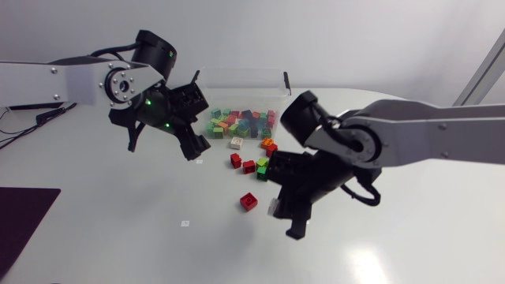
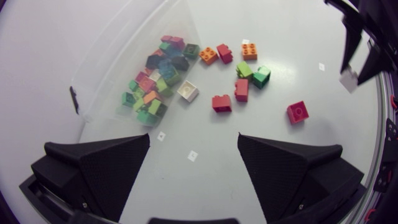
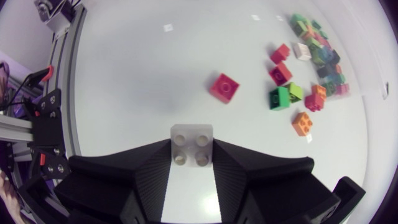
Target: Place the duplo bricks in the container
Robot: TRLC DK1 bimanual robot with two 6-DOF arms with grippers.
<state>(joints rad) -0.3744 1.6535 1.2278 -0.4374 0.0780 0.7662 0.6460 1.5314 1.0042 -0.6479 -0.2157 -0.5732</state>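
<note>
My right gripper [image 3: 192, 163] is shut on a white duplo brick [image 3: 192, 144], held studs-up between its fingers above the table's front middle [image 1: 273, 207]. Ahead of it lie a red brick [image 3: 224, 86], a green pair [image 3: 283, 96], two orange bricks [image 3: 302, 122] and more red ones [image 3: 280, 53]. The clear container [image 1: 237, 75] at the back holds several coloured bricks [image 1: 237, 122]. My left gripper [image 1: 162, 143] hangs open and empty above the table, left of the container [image 2: 118, 56]. From the left wrist view the loose bricks [image 2: 242, 87] lie ahead of its gripper [image 2: 194, 155].
A lone white brick [image 1: 235, 143] lies just in front of the container. A dark mat [image 1: 24, 213] covers the table's front left corner. Small white markers [image 1: 185, 223] dot the tabletop.
</note>
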